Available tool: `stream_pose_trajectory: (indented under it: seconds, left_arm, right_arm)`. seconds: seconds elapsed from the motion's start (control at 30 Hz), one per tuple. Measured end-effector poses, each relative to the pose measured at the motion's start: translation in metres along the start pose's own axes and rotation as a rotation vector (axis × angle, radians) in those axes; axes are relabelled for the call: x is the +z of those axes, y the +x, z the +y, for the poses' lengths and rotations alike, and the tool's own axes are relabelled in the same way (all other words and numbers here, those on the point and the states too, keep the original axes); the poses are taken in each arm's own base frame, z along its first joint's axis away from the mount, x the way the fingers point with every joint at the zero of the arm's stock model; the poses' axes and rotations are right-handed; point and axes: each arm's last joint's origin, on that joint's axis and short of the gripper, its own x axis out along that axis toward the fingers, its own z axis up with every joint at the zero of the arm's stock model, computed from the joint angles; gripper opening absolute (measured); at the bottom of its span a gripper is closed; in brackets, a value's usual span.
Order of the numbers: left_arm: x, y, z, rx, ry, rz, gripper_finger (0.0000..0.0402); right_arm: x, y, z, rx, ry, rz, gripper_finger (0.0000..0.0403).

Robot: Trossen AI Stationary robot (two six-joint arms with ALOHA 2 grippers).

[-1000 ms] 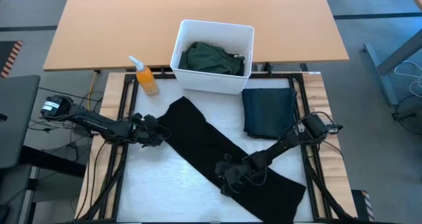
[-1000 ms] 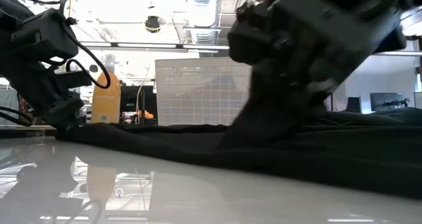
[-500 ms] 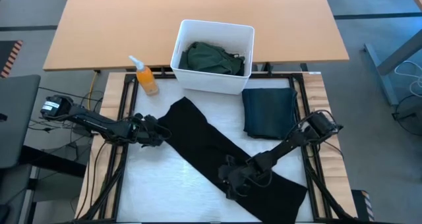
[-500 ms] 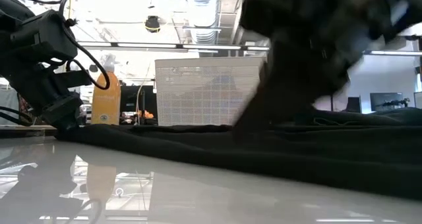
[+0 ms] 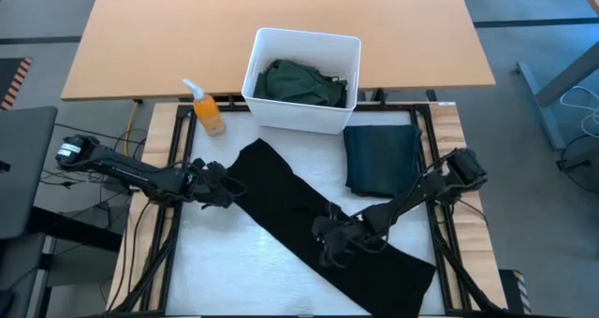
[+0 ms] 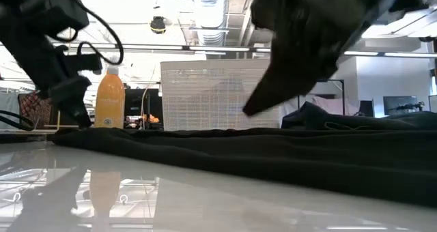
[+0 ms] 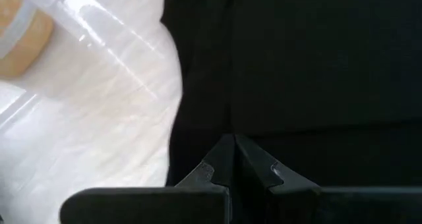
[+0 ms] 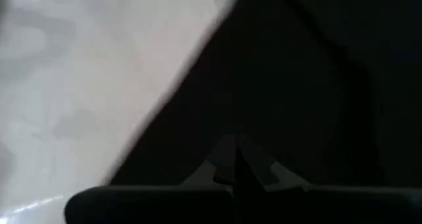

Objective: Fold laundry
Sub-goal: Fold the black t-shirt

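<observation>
Long black cloth trousers (image 5: 318, 224) laid diagonally across the glossy white desk (image 5: 225, 262), one end near the white rectangular plastic bin (image 5: 301, 79), the other toward the near right corner. Left gripper (image 5: 225, 189) at the trousers' left edge, jaws pressed together just above the black fabric. Right gripper (image 5: 329, 244) over the middle of the trousers, jaws shut and empty above the cloth; in the low view, fabric lying flat under it. Folded dark cloth rectangle (image 5: 382, 157) just beside the bin on the right; crumpled dark green garment (image 5: 301, 82) inside the bin; orange spray bottle (image 5: 205, 108) at the far left corner.

Step in hand, as judged: smoothing the trousers flat.

- Keep both grippers shut; thin cloth slips readily.
- Lift the right gripper only enough to clear the cloth.
- Press lightly when smoothing so the garment does not drag.
- Sweep the shut jaws along the garment's length, edges aligned.
- Stop only once the cloth lies flat.
- Avoid the folded rectangle nearby.
</observation>
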Motion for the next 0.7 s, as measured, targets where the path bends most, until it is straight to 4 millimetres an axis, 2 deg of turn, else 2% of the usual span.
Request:
stream_pose_trajectory:
  seconds: [0.07,0.23,0.33,0.43,0.53,0.7]
  left_arm:
    - [0.003,-0.006,-0.004,-0.017,0.006,-0.004,0.0000]
    - [0.009,-0.023,-0.015,-0.046,0.020,-0.058,0.0000]
    - [0.022,-0.034,-0.030,-0.111,0.000,-0.233,0.0000]
    - [0.041,-0.041,-0.054,-0.238,0.001,-0.432,0.0000]
    - [0.053,-0.031,-0.073,-0.343,0.095,-0.509,0.0000]
    - [0.073,0.014,-0.091,-0.374,0.140,-0.445,0.0000]
  right_arm:
    - [-0.005,0.006,-0.004,-0.031,0.015,0.041,0.0020]
    - [-0.017,0.004,-0.008,-0.059,0.015,0.084,0.0020]
    - [-0.019,0.002,-0.006,-0.070,-0.003,0.074,0.0020]
    - [-0.020,0.001,-0.005,-0.072,-0.030,0.072,0.0020]
    - [-0.023,-0.002,-0.005,-0.099,-0.052,0.088,0.0020]
    - [-0.031,-0.013,0.001,-0.157,-0.078,0.108,0.0020]
